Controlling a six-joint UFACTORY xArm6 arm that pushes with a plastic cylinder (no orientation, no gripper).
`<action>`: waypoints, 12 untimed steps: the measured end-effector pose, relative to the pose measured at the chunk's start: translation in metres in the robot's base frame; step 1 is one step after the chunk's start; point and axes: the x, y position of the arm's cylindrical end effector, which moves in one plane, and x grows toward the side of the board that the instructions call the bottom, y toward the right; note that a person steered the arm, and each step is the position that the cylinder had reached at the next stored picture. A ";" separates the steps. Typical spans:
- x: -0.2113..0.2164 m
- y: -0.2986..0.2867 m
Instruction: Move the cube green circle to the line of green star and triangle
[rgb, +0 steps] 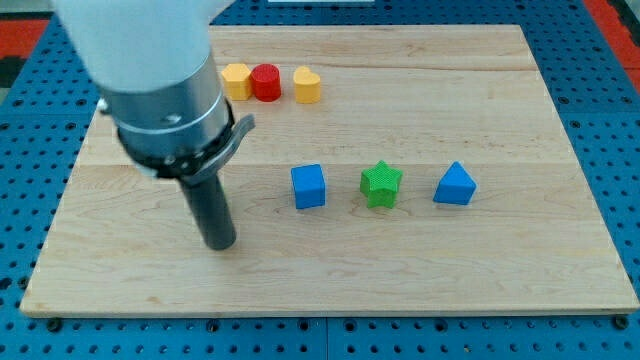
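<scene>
1. Six small blocks lie on one wooden board (480, 90).
2. Two blocks are blue: a blue cube (308, 186) and a blue triangle (455, 185).
3. One is green: the green star (381, 184).
4. Two are yellow: a yellow hexagon (236, 80) and a yellow heart (307, 85).
5. One is red: the red cylinder (265, 82).
6. Three blocks form the row at the view's top, three the row across the middle.
7. One dark rod stands over the board, ending in one tip (221, 244).
</scene>
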 end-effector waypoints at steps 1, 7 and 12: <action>-0.018 0.032; -0.005 0.050; 0.002 -0.055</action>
